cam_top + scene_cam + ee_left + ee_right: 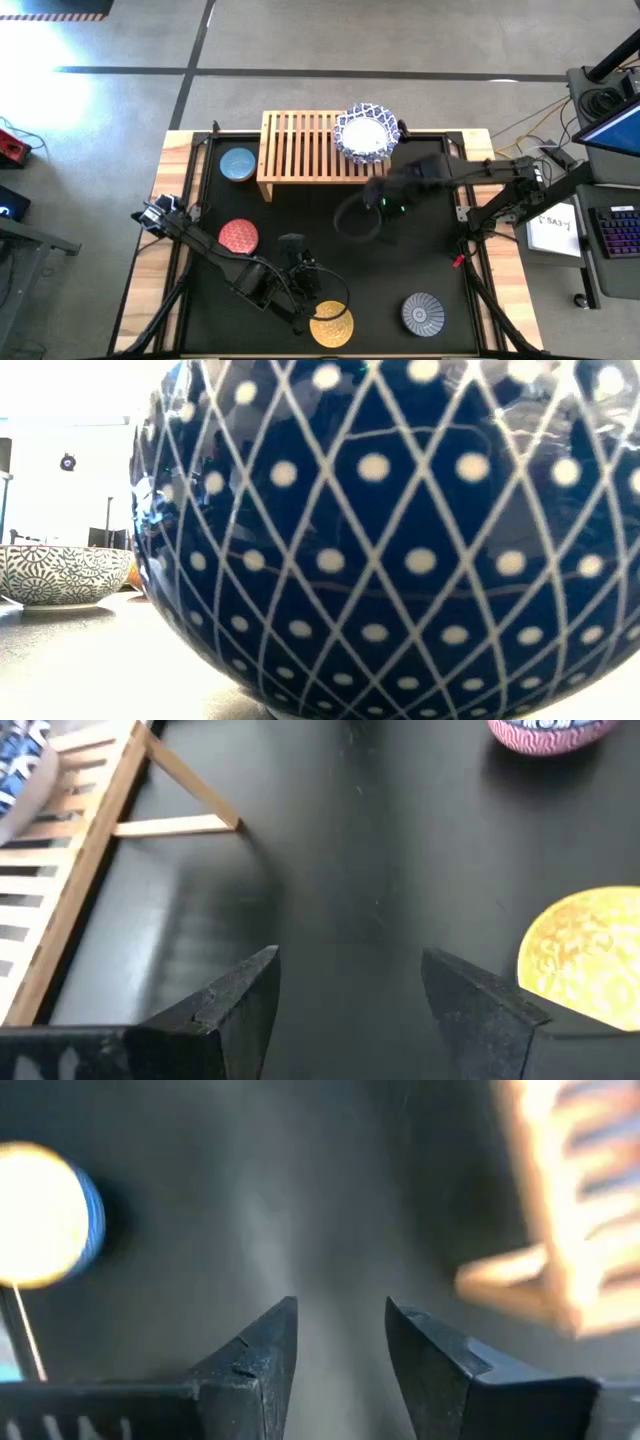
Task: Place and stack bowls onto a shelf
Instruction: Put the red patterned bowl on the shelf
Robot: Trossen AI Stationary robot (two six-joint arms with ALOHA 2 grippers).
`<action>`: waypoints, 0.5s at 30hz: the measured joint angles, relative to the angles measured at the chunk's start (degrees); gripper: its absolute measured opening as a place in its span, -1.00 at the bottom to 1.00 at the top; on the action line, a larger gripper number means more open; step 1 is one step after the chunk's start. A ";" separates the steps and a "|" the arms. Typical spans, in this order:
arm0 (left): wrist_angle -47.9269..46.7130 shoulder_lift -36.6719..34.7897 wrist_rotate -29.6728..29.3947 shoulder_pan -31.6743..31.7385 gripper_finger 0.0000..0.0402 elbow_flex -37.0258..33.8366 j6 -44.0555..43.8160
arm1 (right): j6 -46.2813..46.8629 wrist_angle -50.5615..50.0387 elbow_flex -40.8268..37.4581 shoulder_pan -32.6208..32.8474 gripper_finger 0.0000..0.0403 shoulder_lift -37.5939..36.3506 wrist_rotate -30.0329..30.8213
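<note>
patterned bowl (400, 530) cropped, shelf (570, 1210) blurred

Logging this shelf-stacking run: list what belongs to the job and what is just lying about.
Job:
- white patterned bowl on the shelf
- blue bowl
- red bowl
- yellow bowl
- grey ribbed bowl
- left hand
- right hand

Lying about:
- keyboard
- paper sheet
</note>
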 joint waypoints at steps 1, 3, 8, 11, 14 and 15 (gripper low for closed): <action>-0.48 0.00 0.59 -0.03 0.12 0.01 -0.29 | 1.93 -1.07 -0.86 1.54 -0.30 0.00 -0.01; -1.02 0.00 0.82 -0.29 0.12 -0.01 -0.46 | 5.93 -2.29 -2.90 4.93 -0.29 0.00 -0.04; -2.26 0.00 0.82 -0.73 0.12 0.01 -0.40 | 14.07 -1.04 -8.32 13.97 -0.28 -0.06 -1.05; -2.53 0.00 0.82 -0.76 0.12 0.01 -0.25 | 17.95 1.13 -11.82 19.18 -0.30 -0.07 -1.46; -2.55 0.00 0.84 -0.76 0.12 0.01 -0.32 | 22.53 3.77 -14.65 23.87 -0.32 -0.07 -2.73; -2.54 0.00 0.84 -0.76 0.12 0.01 -0.61 | 25.10 5.51 -15.65 25.17 -0.33 -0.07 -2.83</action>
